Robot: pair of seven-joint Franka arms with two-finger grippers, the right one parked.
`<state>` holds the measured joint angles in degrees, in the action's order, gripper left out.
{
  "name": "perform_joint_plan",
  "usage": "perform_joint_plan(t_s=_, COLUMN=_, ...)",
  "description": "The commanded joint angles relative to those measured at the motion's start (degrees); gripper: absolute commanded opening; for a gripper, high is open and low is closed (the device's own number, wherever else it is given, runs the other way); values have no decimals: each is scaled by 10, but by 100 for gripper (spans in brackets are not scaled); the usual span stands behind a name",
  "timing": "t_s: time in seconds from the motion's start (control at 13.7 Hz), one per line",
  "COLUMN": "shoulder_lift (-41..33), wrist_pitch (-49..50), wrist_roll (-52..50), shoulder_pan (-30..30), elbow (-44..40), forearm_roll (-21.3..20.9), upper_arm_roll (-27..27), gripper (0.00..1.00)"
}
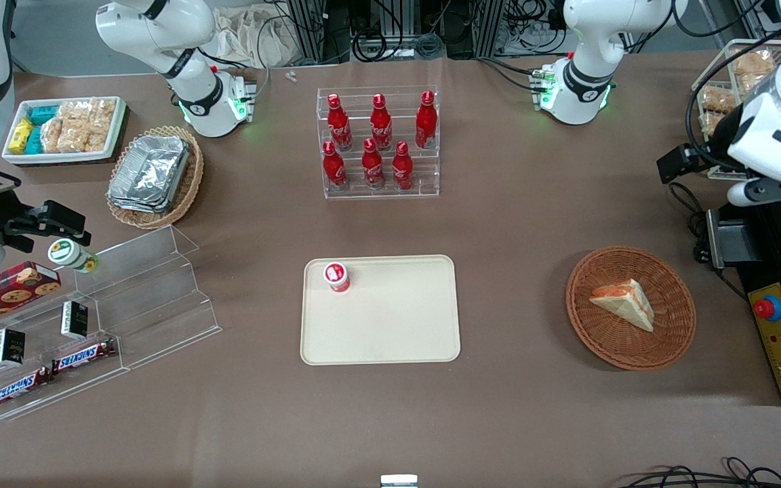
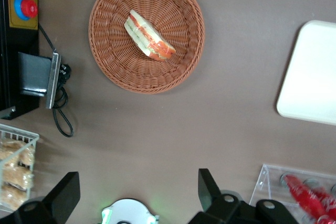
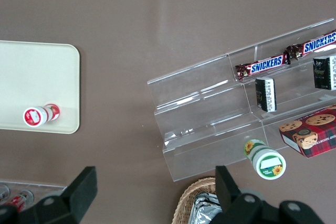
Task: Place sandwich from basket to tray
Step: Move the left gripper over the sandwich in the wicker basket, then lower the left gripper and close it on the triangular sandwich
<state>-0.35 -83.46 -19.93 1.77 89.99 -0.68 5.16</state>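
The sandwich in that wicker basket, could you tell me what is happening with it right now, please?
Nothing holds it yet. The triangular white-bread sandwich with the orange-red filling lies in the round reddish-brown woven basket. The left arm's gripper hangs open above the bare table, farther from the front camera than the basket. The flat cream rectangular tray carries only a small red-and-white cup, so the move has not begun.

The gripper (image 2: pixel 136 198) hangs with fingers spread wide above bare tabletop (image 1: pixel 512 224), well apart from the basket (image 1: pixel 675 339). Nothing stands over the sandwich (image 1: pixel 624 303) lying in the basket. Bare table separates basket and tray (image 1: pixel 397 332). A small red-and-white bottle (image 1: pixel 337 276) occupies one corner of the tray; the bottle rack (image 1: pixel 378 144) stands farther from the front camera.
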Motion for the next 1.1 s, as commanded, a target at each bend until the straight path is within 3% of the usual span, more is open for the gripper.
perform_joint_plan(t_s=0.0, shoulder_lift=36, wrist_pitch=-34, wrist_roll=-144, shoulder_pan=-13, elbow=3, forearm_roll=-10, upper_arm_roll=5, gripper=100)
perform_joint_plan(t_s=0.44, shoulder_lift=154, wrist_pitch=-151, wrist_roll=-363, shoulder_pan=-16, elbow=28, forearm_roll=-11, upper_arm_roll=3, gripper=100)
perform_joint_plan(t_s=0.73, shoulder_lift=176, wrist_pitch=-318, wrist_roll=-369, shoulder_pan=-65, elbow=143, forearm_roll=-11, upper_arm_roll=3, gripper=100)
perform_joint_plan(t_s=1.02, shoulder_lift=200, wrist_pitch=-458, wrist_roll=-373, shoulder_pan=-77, elbow=221, forearm_roll=-5, upper_arm_roll=4, gripper=100)
